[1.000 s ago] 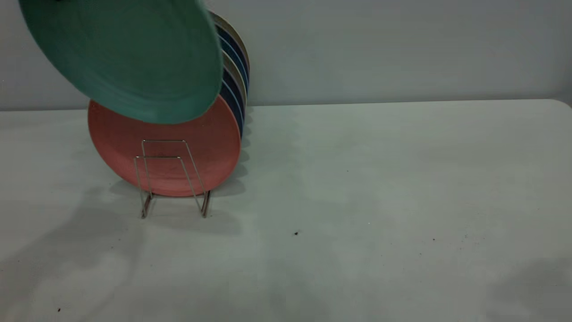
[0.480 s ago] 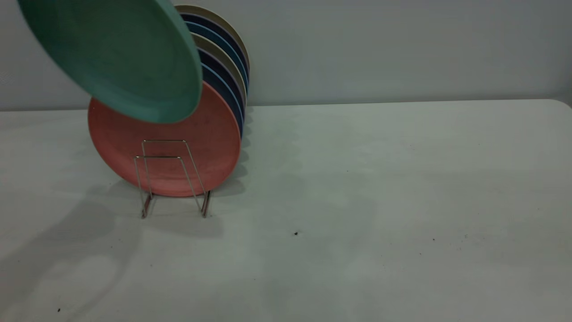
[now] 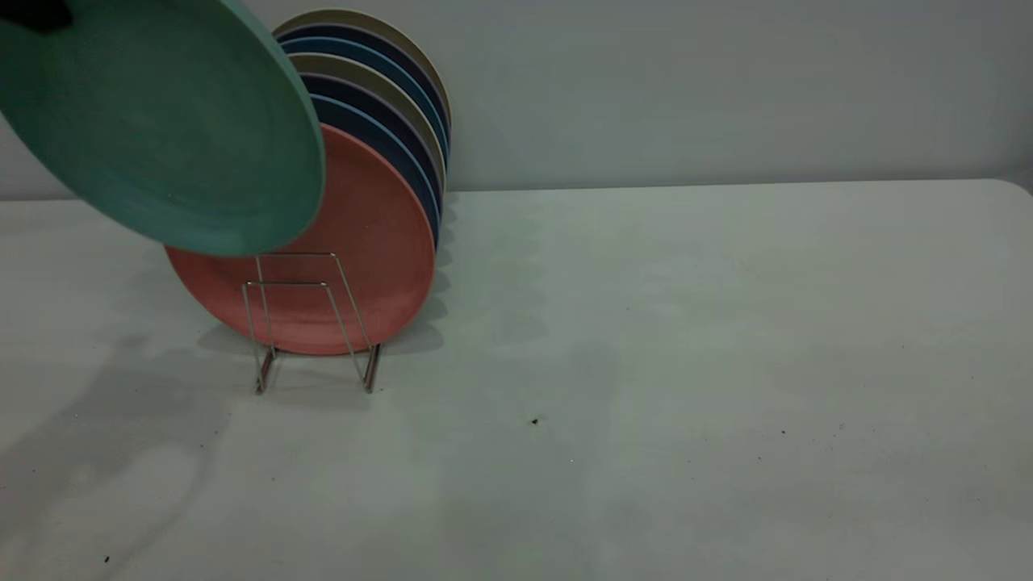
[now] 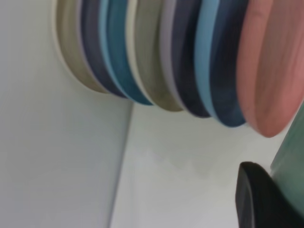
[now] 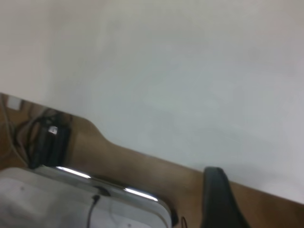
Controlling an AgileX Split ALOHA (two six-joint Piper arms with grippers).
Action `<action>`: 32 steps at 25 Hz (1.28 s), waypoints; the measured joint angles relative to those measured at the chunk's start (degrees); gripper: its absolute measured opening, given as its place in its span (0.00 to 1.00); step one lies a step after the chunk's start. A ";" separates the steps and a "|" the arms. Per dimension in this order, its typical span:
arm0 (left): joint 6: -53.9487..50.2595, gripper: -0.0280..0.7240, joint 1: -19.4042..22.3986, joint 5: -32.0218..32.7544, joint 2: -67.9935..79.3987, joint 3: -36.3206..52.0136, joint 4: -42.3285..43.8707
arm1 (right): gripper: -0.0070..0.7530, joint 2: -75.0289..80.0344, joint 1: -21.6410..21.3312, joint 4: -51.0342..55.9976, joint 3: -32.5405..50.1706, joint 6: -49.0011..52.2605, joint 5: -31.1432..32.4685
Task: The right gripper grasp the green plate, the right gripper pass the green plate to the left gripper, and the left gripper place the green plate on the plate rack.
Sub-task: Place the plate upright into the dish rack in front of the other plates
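- A salmon-pink plate [image 3: 355,266] stands upright at the near end of a row.
- Dark blue plates [image 3: 395,145] and beige plates [image 3: 387,93] stand behind it.
- The pale counter [image 3: 686,363] carries small dark specks [image 3: 534,420].

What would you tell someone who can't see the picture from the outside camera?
A green plate hangs tilted in the air, in front of a salmon-pink plate standing first in a row of plates on a silver plate rack on a pale table.
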 joint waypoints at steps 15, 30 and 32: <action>-0.40 0.13 -0.51 -3.29 4.94 0.00 -3.91 | 0.60 -0.47 0.00 -2.03 6.96 1.72 -2.49; -0.35 0.13 -0.69 -4.74 7.98 0.00 -4.32 | 0.59 -0.47 0.00 -1.98 7.73 1.83 -3.61; -0.40 0.13 -0.69 -5.10 9.33 0.00 -4.37 | 0.59 -0.47 0.00 -1.98 7.73 1.83 -3.66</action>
